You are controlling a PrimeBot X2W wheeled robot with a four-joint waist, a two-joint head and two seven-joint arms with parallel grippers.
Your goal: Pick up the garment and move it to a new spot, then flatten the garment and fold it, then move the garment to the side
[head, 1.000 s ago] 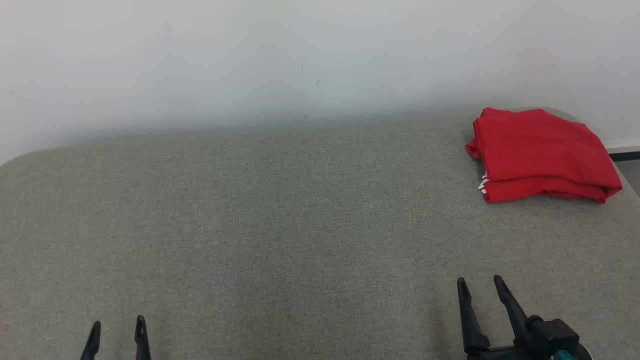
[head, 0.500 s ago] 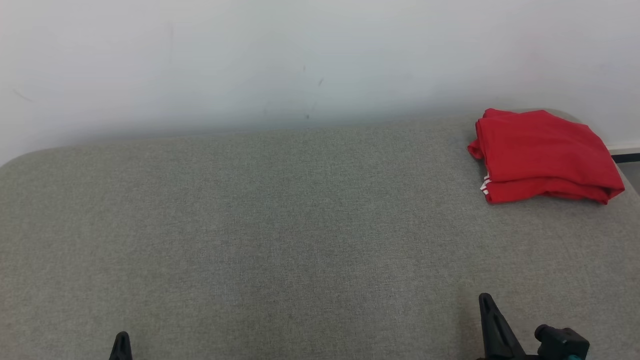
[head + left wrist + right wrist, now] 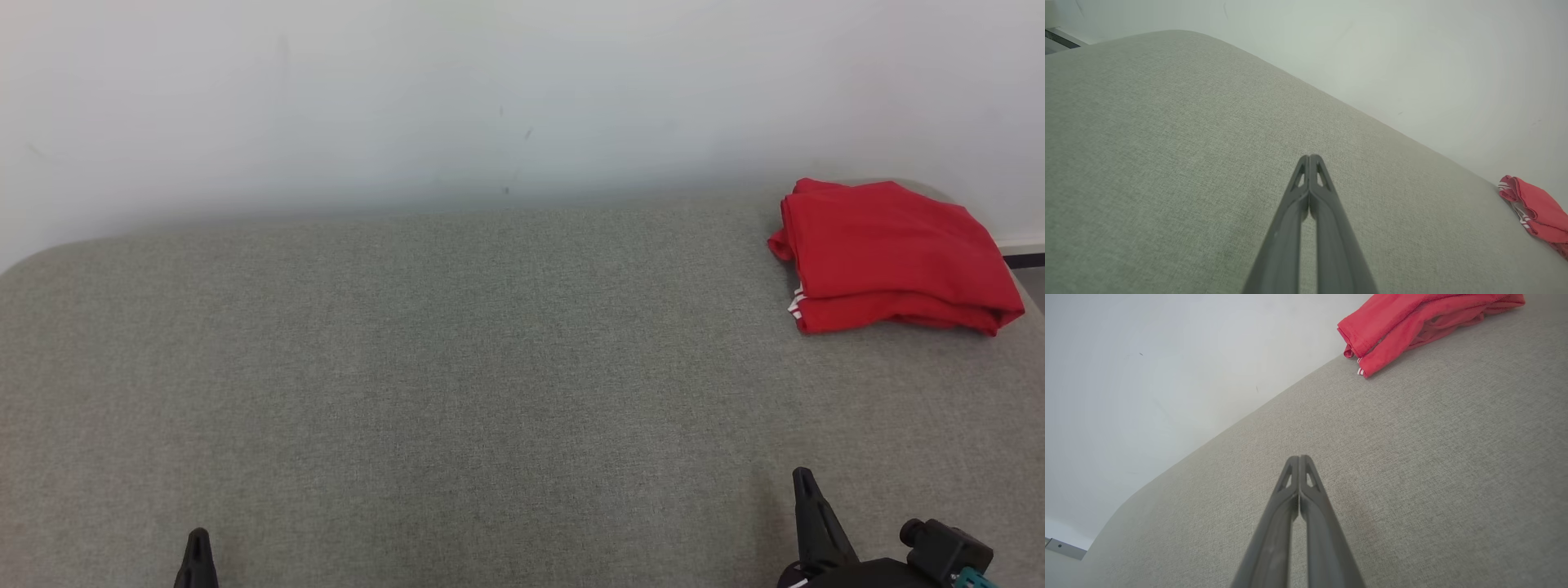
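Observation:
The red garment (image 3: 890,253) lies folded in a neat stack at the far right corner of the grey fabric surface (image 3: 457,367), white trim showing at its near left edge. It also appears in the left wrist view as the garment (image 3: 1537,210) and in the right wrist view as the garment (image 3: 1412,322). My left gripper (image 3: 197,547) sits at the lower left, shut on nothing, its tips (image 3: 1309,158) pressed together. My right gripper (image 3: 804,482) is at the lower right, shut and empty, tips (image 3: 1299,458) touching. Both hang well short of the garment.
A pale wall (image 3: 490,98) runs along the back edge of the surface. The surface's rounded left corner (image 3: 33,261) and right edge (image 3: 1024,294) fall off to the floor. A dark baseboard strip (image 3: 1022,259) shows beyond the garment.
Both grippers went from open to shut and stayed near the bottom edge. The garment stays where it was; the camera shifted slightly.

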